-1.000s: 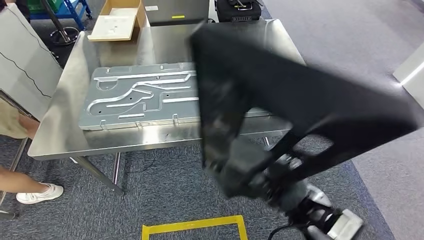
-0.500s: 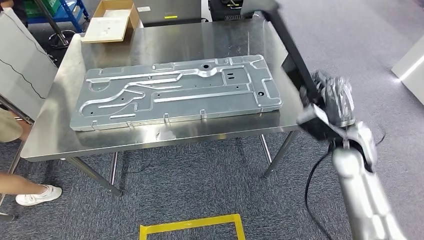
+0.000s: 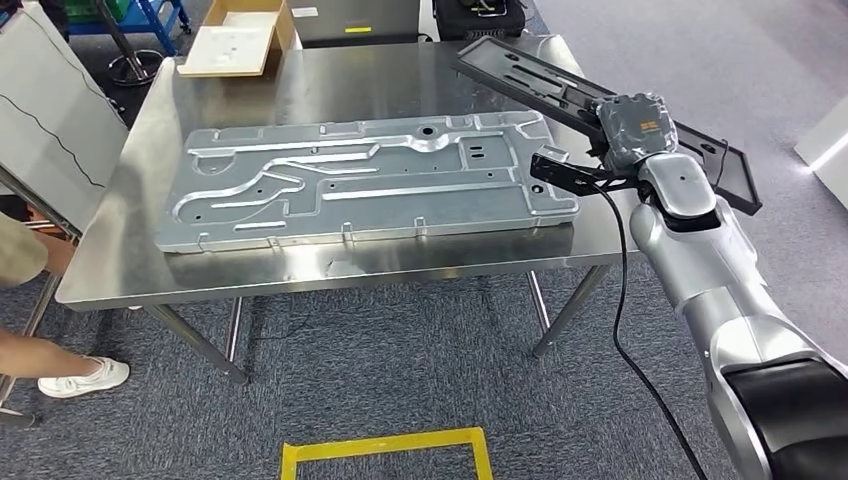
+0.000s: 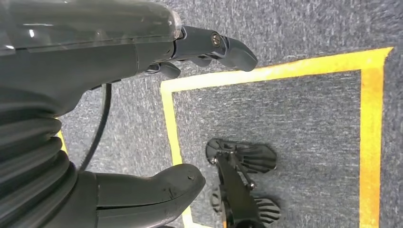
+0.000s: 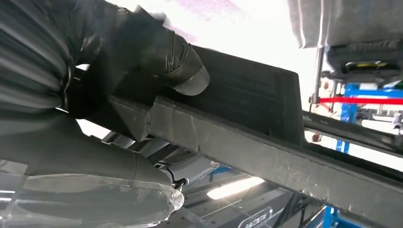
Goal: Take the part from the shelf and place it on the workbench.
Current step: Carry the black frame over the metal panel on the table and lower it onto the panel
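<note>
The part (image 3: 560, 85) is a flat black frame-like panel with cut-outs; nearly level, it hangs over the workbench's (image 3: 300, 275) two-o'clock corner; its near end projects past the edge.

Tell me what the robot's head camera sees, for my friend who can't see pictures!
The robot's right hand holds a flat black part over the far right corner of a shiny metal workbench. A big silver stamped metal plate lies on the workbench, and a cardboard box sits behind it.

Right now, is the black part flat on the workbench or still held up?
Held up: the right hand grips the black part, which partly overhangs the workbench's right edge.
</note>
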Controlling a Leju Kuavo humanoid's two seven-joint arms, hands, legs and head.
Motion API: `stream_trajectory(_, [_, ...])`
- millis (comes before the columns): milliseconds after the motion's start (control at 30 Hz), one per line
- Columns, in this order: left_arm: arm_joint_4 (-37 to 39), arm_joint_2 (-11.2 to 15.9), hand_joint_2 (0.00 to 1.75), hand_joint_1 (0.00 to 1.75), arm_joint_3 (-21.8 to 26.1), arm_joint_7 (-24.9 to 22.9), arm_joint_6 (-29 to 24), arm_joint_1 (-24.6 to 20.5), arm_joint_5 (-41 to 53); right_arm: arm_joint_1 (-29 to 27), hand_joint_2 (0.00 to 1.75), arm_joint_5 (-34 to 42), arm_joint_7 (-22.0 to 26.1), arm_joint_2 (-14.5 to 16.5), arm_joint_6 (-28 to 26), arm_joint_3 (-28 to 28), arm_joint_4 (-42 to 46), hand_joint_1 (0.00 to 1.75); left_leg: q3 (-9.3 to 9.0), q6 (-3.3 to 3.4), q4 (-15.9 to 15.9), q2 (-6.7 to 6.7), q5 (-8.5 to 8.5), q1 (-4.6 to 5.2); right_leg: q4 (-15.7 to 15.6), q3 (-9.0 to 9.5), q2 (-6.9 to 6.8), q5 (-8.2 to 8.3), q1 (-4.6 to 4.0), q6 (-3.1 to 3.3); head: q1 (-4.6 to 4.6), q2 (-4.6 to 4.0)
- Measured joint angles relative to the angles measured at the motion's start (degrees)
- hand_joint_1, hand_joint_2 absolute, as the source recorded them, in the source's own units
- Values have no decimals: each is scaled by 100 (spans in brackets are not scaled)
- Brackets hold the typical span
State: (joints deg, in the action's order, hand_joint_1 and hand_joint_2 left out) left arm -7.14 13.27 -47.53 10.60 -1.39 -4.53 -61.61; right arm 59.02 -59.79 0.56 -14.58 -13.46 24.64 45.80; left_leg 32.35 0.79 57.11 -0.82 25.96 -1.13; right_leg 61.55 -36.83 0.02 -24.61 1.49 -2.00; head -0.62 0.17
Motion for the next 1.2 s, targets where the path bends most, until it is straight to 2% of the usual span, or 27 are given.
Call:
stream_trajectory(33, [0,4,175,0,-10,-4,1,-3,0,70,175,-61,-36,23,42,42,-109,175,3,-37,-6,-3,3,8,-209,86,3,45,-7,25,-1,0])
stream_trajectory(133, [-1,9,175,0,-68,-26,16,-10,4,333,175,-466,-266,181,362,256,-568,175,1,-131,-61,5,-4,11,-353,131,18,30,-29,159,-1,0])
stream_trajectory(200, [-1,9,175,0,-123,-38,32,-19,20,563,175,-724,-402,348,575,451,-984,175,79,-181,127,30,142,-2,-385,139,24,51,-23,247,-2,0])
stream_trajectory(233, [-1,9,175,0,-150,-43,38,-26,30,666,175,-793,-428,436,634,547,-1191,175,206,-198,410,41,305,-6,-398,142,26,61,-24,284,-3,0])
stream_trajectory(300, [-1,9,175,0,-209,-53,51,-44,47,799,175,-816,-374,588,654,682,-1546,175,585,-212,1216,50,670,-6,-400,141,30,64,-52,326,-5,0])
stream_trajectory(333, [-1,8,175,0,-241,-60,56,-51,54,825,175,-790,-302,653,638,719,-1694,175,745,-209,1538,50,767,-4,-400,146,31,64,-71,333,-4,0])
stream_trajectory(367, [-1,5,175,0,-270,-68,59,-56,68,833,175,-751,-212,707,609,739,-1818,175,817,-195,1663,50,754,0,-400,152,31,63,-91,337,-4,0])
stream_trajectory(400, [-2,3,175,0,-299,-74,60,-60,86,832,175,-706,-108,760,562,751,-1930,175,772,-168,1544,50,628,8,-400,162,31,62,-109,338,-4,0])
stream_trajectory(467, [-3,4,175,0,-361,-79,48,-69,119,831,175,-626,110,855,448,764,-2101,175,406,-69,762,49,222,49,-401,179,30,62,-137,339,-4,0])
stream_trajectory(500, [-3,8,175,0,-389,-79,39,-77,128,833,175,-598,209,894,401,766,-2170,175,214,-23,370,58,70,73,-398,179,31,61,-155,335,-3,0])
stream_trajectory(533, [-3,12,175,0,-412,-79,31,-88,136,833,175,-579,283,926,371,766,-2227,175,87,9,109,67,-12,93,-394,174,30,63,-165,326,-4,0])
stream_trajectory(567, [-3,15,175,0,-431,-79,25,-97,144,828,175,-569,331,954,354,767,-2281,175,34,27,-6,76,-33,106,-393,166,28,69,-170,311,-4,0])
stream_trajectory(633, [-3,12,175,0,-459,-78,19,-108,156,815,175,-565,370,999,343,772,-2372,175,31,44,-41,87,-63,100,-396,153,24,83,-177,262,-4,0])
stream_trajectory(700, [-4,4,175,0,-492,-78,16,-111,160,818,175,-561,387,1031,342,777,-2439,175,19,85,-100,102,-119,68,-261,90,23,-29,-177,203,-2,0])
stream_trajectory(733, [-5,0,175,0,-509,-78,16,-114,161,824,175,-554,404,1041,343,778,-2468,175,16,105,-127,111,-144,50,-32,-12,24,-180,-171,174,-1,0])
stream_trajectory(800, [-5,-5,175,0,-538,-76,16,-117,162,826,175,-536,486,1051,347,779,-2530,175,32,126,-128,114,-154,50,714,-345,25,-567,-135,124,0,0])
stream_trajectory(833, [-5,-7,175,0,-547,-74,13,-115,162,814,175,-531,543,1060,346,780,-2565,175,39,127,-120,112,-153,51,1065,-509,24,-693,-118,101,1,0])
stream_trajectory(867, [-5,-10,175,0,-555,-70,5,-114,162,798,175,-531,605,1074,340,780,-2600,175,41,124,-113,109,-150,50,1246,-596,23,-713,-100,82,0,0])
stream_trajectory(900, [-5,-11,175,0,-563,-65,-7,-114,162,786,175,-535,666,1093,329,781,-2632,175,40,115,-104,107,-144,48,1196,-574,20,-616,-84,69,1,0])
stream_trajectory(933, [-5,-14,175,0,-576,-59,-21,-116,163,779,175,-536,728,1120,303,783,-2656,175,33,100,-91,105,-132,46,920,-441,15,-426,-69,64,1,0])
stream_trajectory(1000, [-5,-16,175,0,-614,-47,-52,-123,171,780,175,-532,869,1178,208,783,-2684,175,20,52,-66,107,-95,50,110,-38,3,-59,-64,83,1,0])
stream_trajectory(1033, [-5,-16,175,0,-638,-43,-69,-131,181,782,175,-528,951,1216,142,782,-2691,175,26,26,-54,109,-82,55,-176,100,1,24,-74,108,-1,0])
stream_trajectory(1100, [-5,-15,175,0,-691,-35,-117,-151,214,769,175,-516,1147,1300,19,783,-2712,175,35,-31,-60,115,-81,63,-369,183,5,22,-111,169,-2,0])
stream_trajectory(1167, [-5,-10,175,0,-751,-29,-170,-169,256,734,175,-498,1348,1387,-51,784,-2732,175,36,-96,-67,113,-70,53,-424,191,4,44,-103,245,-2,0])
stream_trajectory(1200, [-5,-4,175,0,-784,-26,-196,-176,275,715,175,-486,1433,1434,-71,784,-2740,175,71,-127,7,111,-5,46,-447,200,1,59,-90,289,-2,0])
